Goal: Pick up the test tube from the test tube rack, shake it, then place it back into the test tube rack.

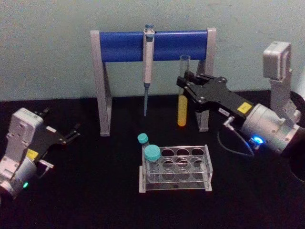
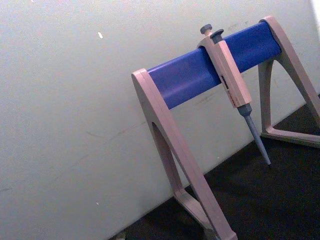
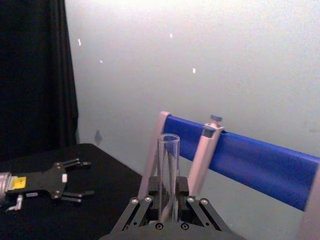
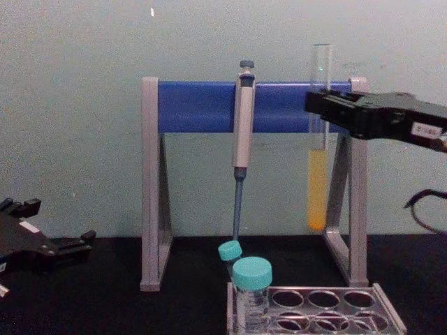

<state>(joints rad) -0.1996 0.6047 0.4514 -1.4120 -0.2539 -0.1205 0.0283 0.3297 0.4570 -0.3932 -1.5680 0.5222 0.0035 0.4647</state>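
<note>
Pick-up is done: my right gripper (image 1: 185, 82) is clenched on the test tube (image 1: 182, 109), holding it upright in the air behind the test tube rack (image 1: 190, 168) (clear of every hole). Shaking I cannot judge; the return remains. Left gripper (image 1: 72, 133) waits released over the worktop (image 1: 95, 200).
</note>
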